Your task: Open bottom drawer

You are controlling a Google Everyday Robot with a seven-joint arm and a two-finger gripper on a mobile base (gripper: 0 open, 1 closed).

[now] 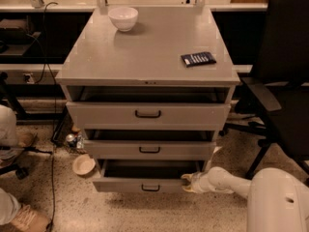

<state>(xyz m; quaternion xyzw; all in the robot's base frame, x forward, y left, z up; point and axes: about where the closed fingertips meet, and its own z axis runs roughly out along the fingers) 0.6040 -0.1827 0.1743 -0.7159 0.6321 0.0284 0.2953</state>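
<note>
The grey cabinet (145, 57) has three drawers, all pulled out a little. The bottom drawer (145, 183) is the lowest, with a shallow grey front and a small black bar handle (150, 188); it stands out farther than the middle drawer and its dark inside shows. My gripper (189, 182) is at the right end of the bottom drawer's front, at its top edge, on a white arm coming in from the lower right.
A white bowl (123, 18) and a dark flat packet (198, 58) lie on the cabinet top. A black office chair (285, 86) stands at the right. A small bowl (83, 165), a can (71, 139) and cables (52, 173) lie on the floor at the left.
</note>
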